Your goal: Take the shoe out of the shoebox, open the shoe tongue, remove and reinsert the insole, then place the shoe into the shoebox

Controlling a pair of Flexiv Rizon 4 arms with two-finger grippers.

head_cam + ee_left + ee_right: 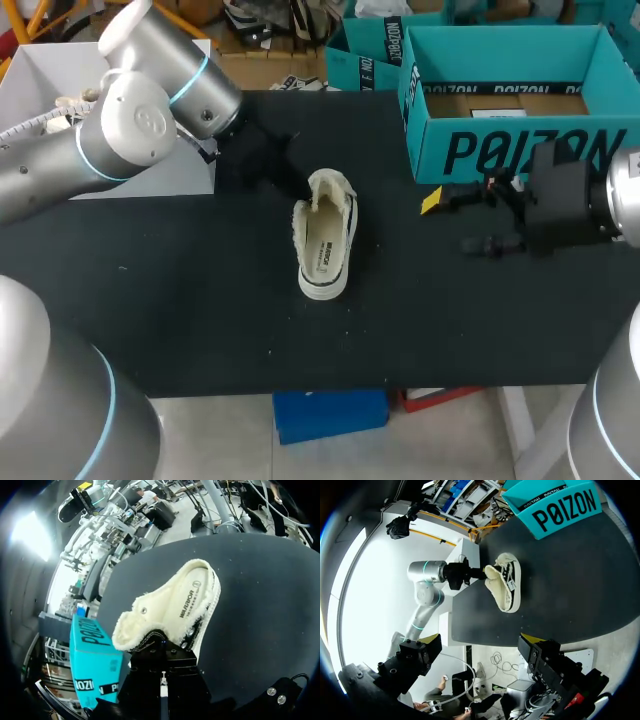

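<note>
Black table (180, 300) carries one pale fleece-lined shoe (326, 238) lying on its sole near the middle, well apart from the teal shoebox (520, 150) at the far right corner. Shoebox is open and appears empty; the shoe is outside it, so removal from the box is judged complete.

Left gripper (161, 647) is up against the laced end of the shoe, at the fleece flap (131, 630) that looks to be the tongue. Its tips are shut at the flap, but I cannot tell whether they hold it. The flap stands raised and the shoe mouth is wide, which points to the tongue-opening step being in hand.

Insole (187, 597) with its printed mark lies flat inside the shoe. Whether it has been out and back cannot be determined; I judge it not yet lifted.

Right gripper (480, 640) hangs spread wide and empty at the table's right side, well apart from the shoe.

Outstanding, by this reading: insole removal and reinsertion, then return of the shoe to the shoebox.
</note>
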